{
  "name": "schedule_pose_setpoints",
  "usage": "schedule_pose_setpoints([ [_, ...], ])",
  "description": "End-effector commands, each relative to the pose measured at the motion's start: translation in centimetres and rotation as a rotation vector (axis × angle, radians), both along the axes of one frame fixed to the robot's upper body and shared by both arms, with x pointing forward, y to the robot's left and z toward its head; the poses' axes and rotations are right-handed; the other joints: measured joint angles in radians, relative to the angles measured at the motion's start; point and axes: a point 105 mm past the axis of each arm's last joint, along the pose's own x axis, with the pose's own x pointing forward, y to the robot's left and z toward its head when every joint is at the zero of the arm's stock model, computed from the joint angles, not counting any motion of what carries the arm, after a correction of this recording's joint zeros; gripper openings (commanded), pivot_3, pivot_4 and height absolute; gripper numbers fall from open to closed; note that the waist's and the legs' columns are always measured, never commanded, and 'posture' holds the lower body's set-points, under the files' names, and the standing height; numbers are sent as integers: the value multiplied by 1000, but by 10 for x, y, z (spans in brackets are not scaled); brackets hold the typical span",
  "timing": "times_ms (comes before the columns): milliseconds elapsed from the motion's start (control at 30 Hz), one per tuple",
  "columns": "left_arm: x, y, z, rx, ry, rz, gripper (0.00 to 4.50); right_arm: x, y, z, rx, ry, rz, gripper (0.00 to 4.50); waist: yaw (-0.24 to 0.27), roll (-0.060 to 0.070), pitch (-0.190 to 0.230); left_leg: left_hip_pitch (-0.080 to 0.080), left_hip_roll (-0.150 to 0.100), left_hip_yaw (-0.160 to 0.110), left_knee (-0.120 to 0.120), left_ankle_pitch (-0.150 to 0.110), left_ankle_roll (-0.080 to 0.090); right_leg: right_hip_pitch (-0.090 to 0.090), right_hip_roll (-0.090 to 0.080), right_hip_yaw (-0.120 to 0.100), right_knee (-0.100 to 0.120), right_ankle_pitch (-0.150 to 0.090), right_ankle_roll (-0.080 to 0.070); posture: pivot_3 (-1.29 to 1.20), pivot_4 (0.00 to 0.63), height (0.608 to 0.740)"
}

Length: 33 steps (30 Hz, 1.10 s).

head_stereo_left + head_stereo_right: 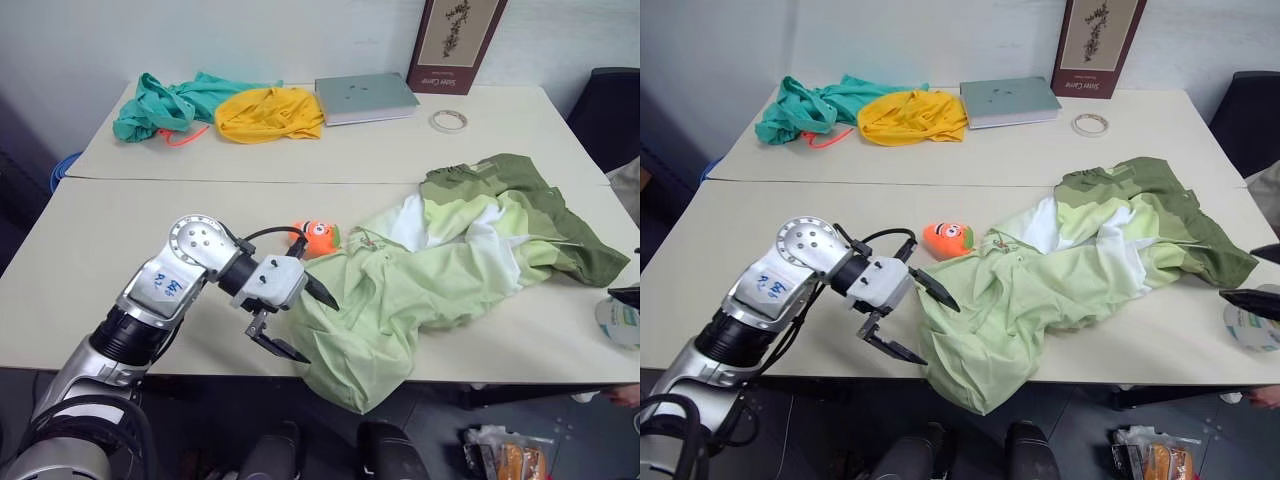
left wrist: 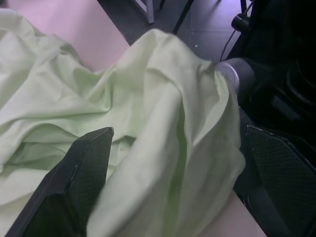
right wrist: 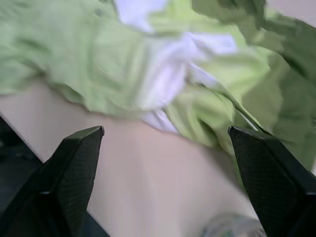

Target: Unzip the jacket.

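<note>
Jacket [image 1: 450, 260] crumpled on near surface [image 1: 120, 240], hem hanging off the edge. Left pincer [image 1: 300, 320] apart beside it. Right pincer [image 3: 163, 182] apart above. Orange toy [image 1: 318, 238] touching the jacket. Tape roll [image 1: 447, 121], book [image 1: 365, 97] behind.

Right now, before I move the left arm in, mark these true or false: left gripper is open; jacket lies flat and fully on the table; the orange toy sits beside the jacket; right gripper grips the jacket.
1. The left gripper is open: true.
2. The jacket lies flat, fully on the table: false, it is crumpled and one part hangs over the near edge.
3. The orange toy sits beside the jacket: true.
4. The right gripper grips the jacket: false, it is open, above the table.
</note>
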Motion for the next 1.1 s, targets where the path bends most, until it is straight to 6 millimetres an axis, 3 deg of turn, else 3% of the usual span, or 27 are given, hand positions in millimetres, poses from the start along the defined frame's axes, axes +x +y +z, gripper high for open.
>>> schedule_pose_setpoints([
  [33, -3, -4, -6, 24, -31, -58, 4500, -20, 29, 5, 37, 50, 157, 4196, -1, -1, 0, 0, 0, -1, 0, 0, 0, 0, 0, -1, 0, 0, 0, 0, 150, 740],
  [167, -7, -2, -19, 79, -30, -105, 3661, -24, 45, -12, 37, 89, 200, 4231, 0, -1, 0, 0, 0, -1, 0, -1, 0, 0, 0, -1, -1, 0, 0, 0, 150, 740],
  [400, -2, 8, -30, 112, -37, -97, 1428, -21, 43, -25, 19, 97, 189, 4231, 0, -1, 0, 0, 0, 0, 0, -1, 0, 0, -1, -1, 0, 0, 0, 0, 150, 740],
  [533, 3, 27, -31, 161, -36, -79, 254, -20, 46, -27, 8, 93, 196, 4231, -2, -1, 0, 0, 0, 0, 0, -1, 0, 0, -1, -1, 0, 0, 0, 0, 150, 740],
  [567, 6, 40, -29, 195, -36, -60, 21, -18, 47, -29, 5, 92, 196, 4231, -2, -1, 0, 0, 0, -1, 0, -1, 0, 0, -1, -1, 0, 0, 0, 0, 150, 740],
  [867, 37, 144, -6, 499, -144, 177, 21, -9, 48, -44, -4, 80, 193, 4231, -4, -1, 1, 0, 0, -1, -1, -1, -1, 0, 0, -1, 0, 0, 0, 0, 150, 740],
  [1100, 77, 216, 6, 782, -394, 334, 21, 0, 44, -57, -7, 59, 194, 4231, -4, -4, 2, -1, -1, 0, 0, -1, 0, -1, 0, -2, 0, 0, 0, 0, 150, 740],
])
